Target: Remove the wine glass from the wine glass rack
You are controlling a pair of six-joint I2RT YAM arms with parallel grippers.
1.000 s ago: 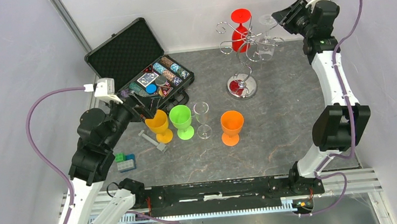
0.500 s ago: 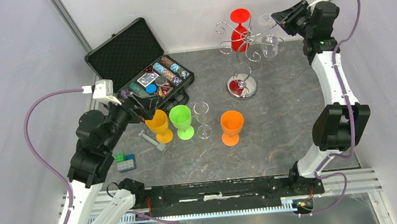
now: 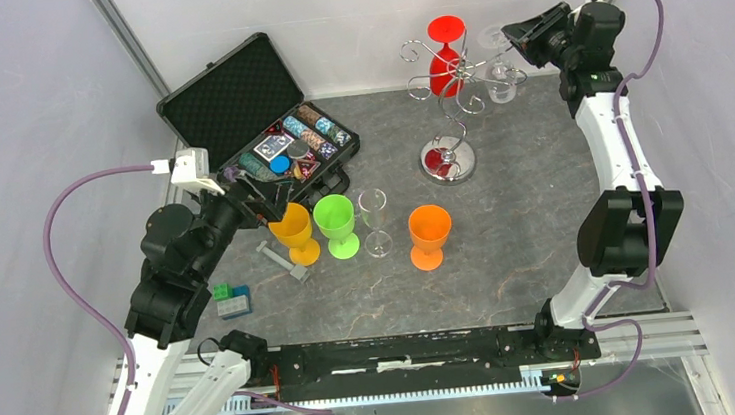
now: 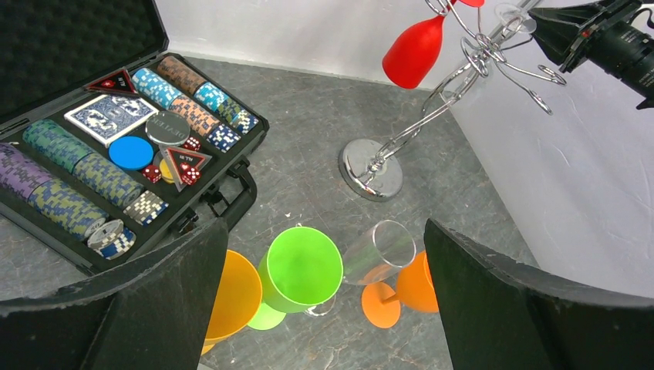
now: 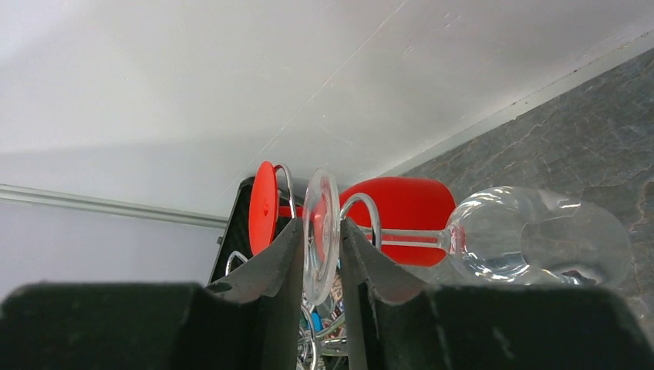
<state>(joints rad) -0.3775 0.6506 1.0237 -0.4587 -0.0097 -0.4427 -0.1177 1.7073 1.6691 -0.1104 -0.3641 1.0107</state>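
The right gripper (image 5: pixel 320 231) at the far rack (image 3: pixel 448 158)
It is closing on the hanging wine glass's foot; the left gripper (image 4: pixel 324 227) is wide open

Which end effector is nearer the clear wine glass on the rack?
Right. The right end effector straddles the wine glass at its foot; the left end effector hangs open by the green goblet, well away.
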